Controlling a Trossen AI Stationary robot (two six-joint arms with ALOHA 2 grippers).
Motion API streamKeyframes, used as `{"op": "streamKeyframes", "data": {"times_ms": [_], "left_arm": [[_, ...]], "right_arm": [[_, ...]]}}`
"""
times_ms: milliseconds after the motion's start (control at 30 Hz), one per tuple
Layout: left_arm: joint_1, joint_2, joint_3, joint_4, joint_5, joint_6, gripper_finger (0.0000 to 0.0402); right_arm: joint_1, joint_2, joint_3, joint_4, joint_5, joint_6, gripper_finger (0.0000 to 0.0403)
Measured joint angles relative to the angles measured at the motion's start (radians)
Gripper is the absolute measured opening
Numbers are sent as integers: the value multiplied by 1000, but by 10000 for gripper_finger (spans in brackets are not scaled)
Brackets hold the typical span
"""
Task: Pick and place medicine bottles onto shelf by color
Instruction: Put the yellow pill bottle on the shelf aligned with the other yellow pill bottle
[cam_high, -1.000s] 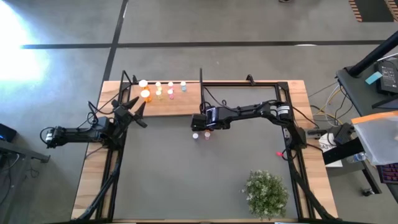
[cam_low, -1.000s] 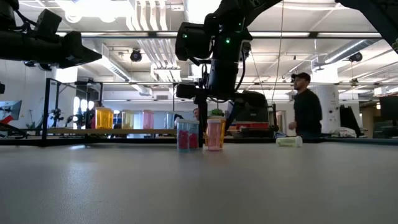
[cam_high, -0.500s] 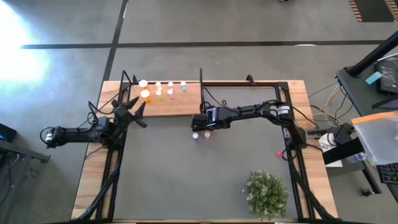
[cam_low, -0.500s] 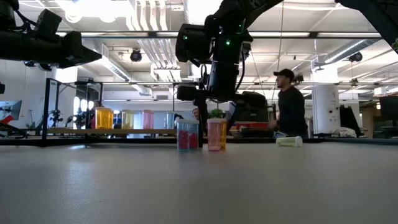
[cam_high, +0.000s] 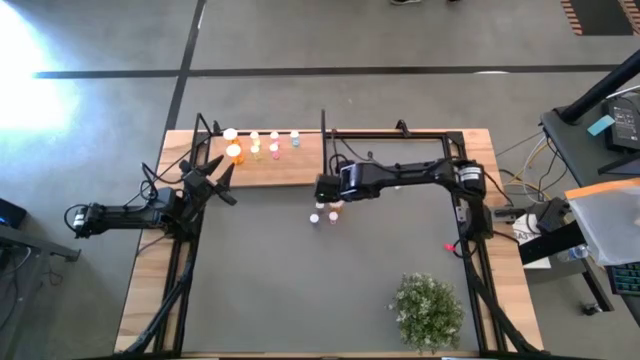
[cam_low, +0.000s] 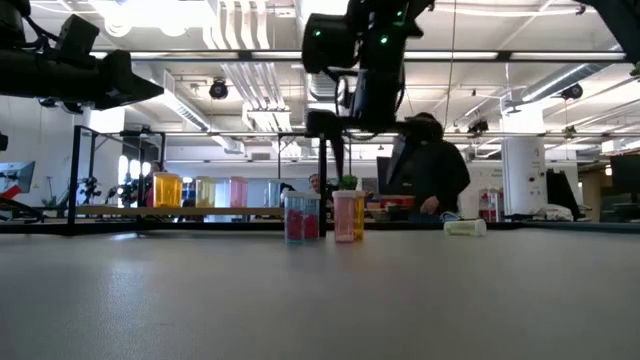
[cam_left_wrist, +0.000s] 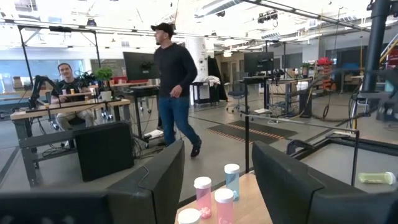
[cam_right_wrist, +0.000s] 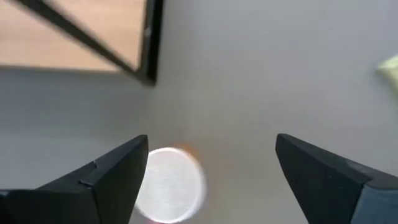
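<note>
My left gripper (cam_high: 222, 180) waits half-parted and empty, with the shelf (cam_high: 290, 170) just ahead and sorted medicine bottles (cam_high: 262, 143) lined along its back edge. Further right, my right gripper (cam_high: 322, 188) hangs wide open, holding nothing. Just below it stand the pink bottle (cam_low: 344, 216) and blue bottle (cam_low: 301, 216), upright. They look light, rigid, smooth plastic and easily tipped; I'd pinch the body beneath the white cap (cam_right_wrist: 169, 184).
</note>
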Motion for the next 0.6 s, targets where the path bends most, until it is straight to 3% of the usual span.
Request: {"op": "streamKeyframes", "data": {"times_ms": [267, 467, 600], "left_arm": [[0, 0, 0, 0, 0, 0, 173], [0, 0, 0, 0, 0, 0, 173], [0, 0, 0, 0, 0, 0, 173]], "right_arm": [[-4, -122, -121, -45, 39, 3, 345], [-32, -265, -317, -5, 50, -5, 345], [-84, -381, -472, 66, 59, -95, 344]]}}
